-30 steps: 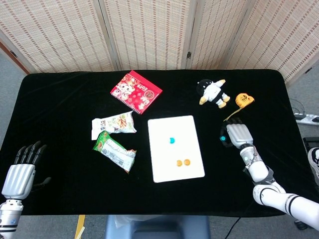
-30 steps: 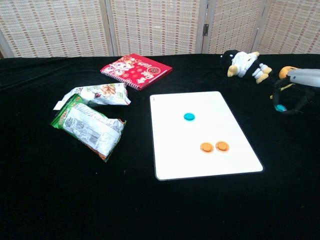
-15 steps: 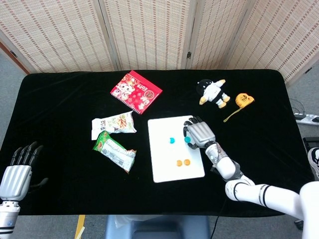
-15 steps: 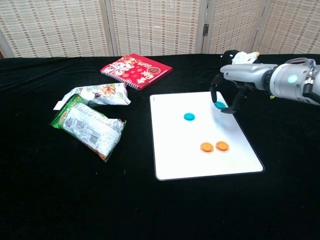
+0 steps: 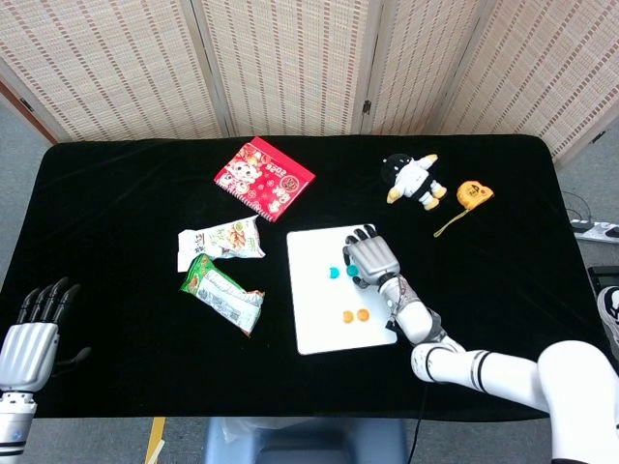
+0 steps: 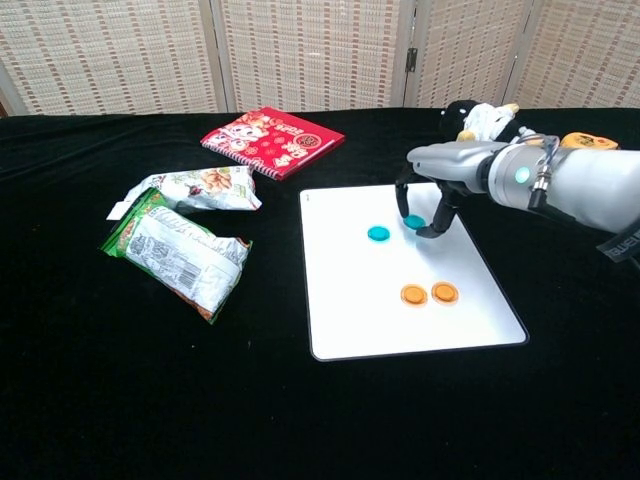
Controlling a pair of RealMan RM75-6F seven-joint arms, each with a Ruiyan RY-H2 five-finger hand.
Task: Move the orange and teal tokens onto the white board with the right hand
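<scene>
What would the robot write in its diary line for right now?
right hand: holds teal token over white board | on board: teal token, two orange tokens | left hand: open, idle

- My right robot hand (image 5: pixel 370 258) is over the white board (image 5: pixel 319 319), back of the hand to the camera, fingers curled down beside a teal token (image 5: pixel 334 272) on the board.
- Another teal bit shows at my fingertips; can't tell if it's held.
- Two orange tokens (image 5: pixel 356 315) lie side by side on the board, nearer me.
- My left robot hand (image 5: pixel 34 329) is at the table's (image 5: pixel 126 184) near-left corner, fingers apart, holding nothing.
- Red booklet (image 5: pixel 264 179), two snack packs (image 5: pixel 222 271), plush toy (image 5: pixel 414 180), orange tape measure (image 5: pixel 472 193) on the black table.
</scene>
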